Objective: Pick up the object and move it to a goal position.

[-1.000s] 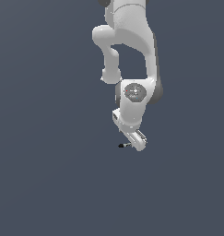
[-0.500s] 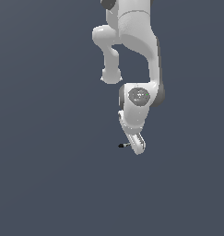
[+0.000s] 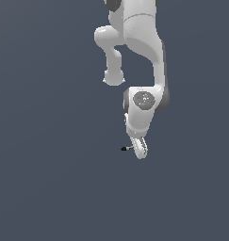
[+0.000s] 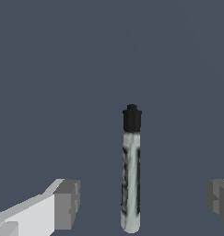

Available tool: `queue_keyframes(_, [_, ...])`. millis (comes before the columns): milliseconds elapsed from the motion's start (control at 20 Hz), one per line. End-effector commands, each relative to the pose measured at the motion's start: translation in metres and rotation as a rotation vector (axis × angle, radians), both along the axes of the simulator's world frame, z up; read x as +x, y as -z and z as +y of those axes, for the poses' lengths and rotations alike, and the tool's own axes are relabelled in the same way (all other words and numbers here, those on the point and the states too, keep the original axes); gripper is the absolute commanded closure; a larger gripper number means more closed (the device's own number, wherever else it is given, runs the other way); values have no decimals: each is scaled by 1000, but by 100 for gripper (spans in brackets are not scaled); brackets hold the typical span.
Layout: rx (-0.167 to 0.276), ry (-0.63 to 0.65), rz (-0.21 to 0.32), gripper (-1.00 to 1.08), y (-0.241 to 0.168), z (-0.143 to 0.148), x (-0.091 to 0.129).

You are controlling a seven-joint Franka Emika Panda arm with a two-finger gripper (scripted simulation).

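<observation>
**Hovering over the pen, jaws spread wide**

Straddling the pen (image 4: 131,170): wrist view has it lying between the two grey fingertip pads (image 4: 67,203), one pad on each side, clear gap to both. No contact on either side. Jaws are open, far wider than the rod.

Pen details from the wrist view: thin rod, grey-and-white speckled body, black cap at the end pointing away from the camera. Rounded pale tip at the near end. It lies flat on the plain dark grey floor (image 4: 49,69), its long axis running across the line between the pads, so the pads face its long sides.

Exterior view: white arm (image 3: 139,42) comes down from the top of frame, folds at the elbow, wrist joint with the grey disc sits above the hand. Gripper (image 3: 140,151) is low, pointing down at the floor. Pen (image 3: 125,148) shows only as a tiny dark sliver poking out on the exterior view's left of the hand; most of the body is hidden behind the fingers. Black end is the part that sticks out.

Can't tell from the exterior view whether the fingertips touch the floor; too small. Finger on one side in the wrist view shows its white link plus pad; the other side shows only the pad edge at the frame border.
</observation>
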State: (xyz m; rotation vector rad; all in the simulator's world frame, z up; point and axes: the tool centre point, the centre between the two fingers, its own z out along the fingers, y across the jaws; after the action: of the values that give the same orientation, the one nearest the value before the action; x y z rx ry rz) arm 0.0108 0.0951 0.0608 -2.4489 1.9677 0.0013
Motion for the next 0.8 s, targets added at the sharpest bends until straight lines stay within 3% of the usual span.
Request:
queue_keyframes(0, [0, 14, -1, -92, 1, 1, 0])
queue_keyframes(350, [0, 13, 0, -92, 7, 1, 0])
queue_keyframes(750, [0, 16, 0, -92, 44, 0, -1])
